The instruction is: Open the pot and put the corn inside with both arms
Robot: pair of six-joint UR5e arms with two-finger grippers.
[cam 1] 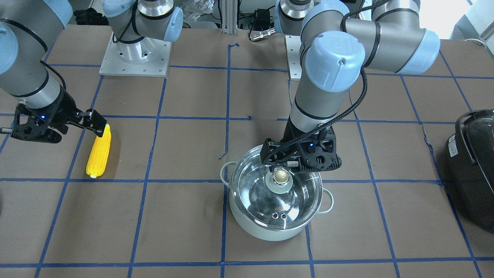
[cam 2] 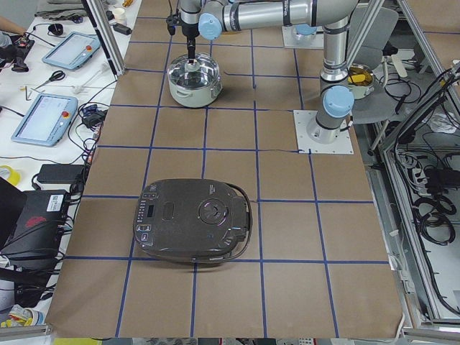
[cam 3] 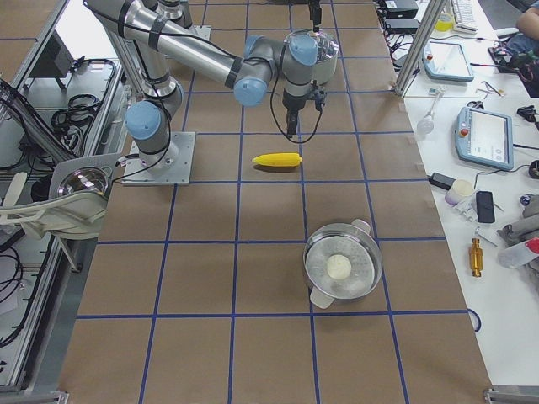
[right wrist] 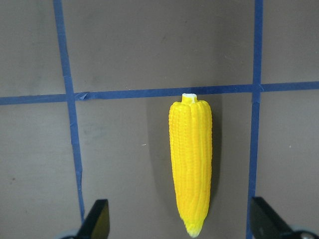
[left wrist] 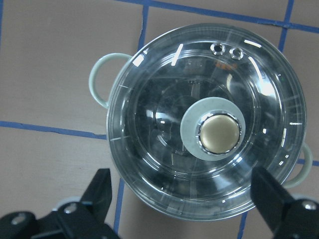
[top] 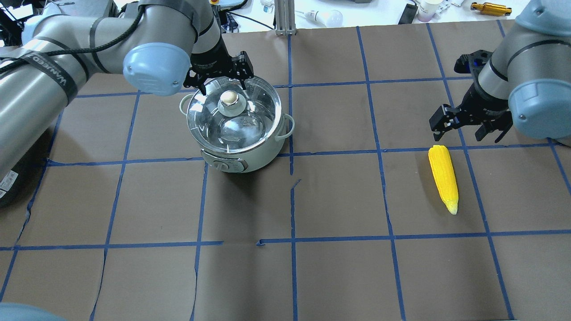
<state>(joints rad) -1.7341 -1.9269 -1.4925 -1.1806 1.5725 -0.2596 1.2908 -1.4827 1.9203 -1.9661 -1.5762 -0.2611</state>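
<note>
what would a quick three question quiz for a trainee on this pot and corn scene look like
1. Fill in: the left gripper and the right gripper are both ___.
2. True or false: the glass lid sits on the pot.
3. Which gripper is nearer the corn? A) left B) right
Key: 1 open; 2 true; 3 B

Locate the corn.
In the overhead view the corn lies flat on the right side of the table, the open right gripper over its blunt end, well apart from the pot.
</note>
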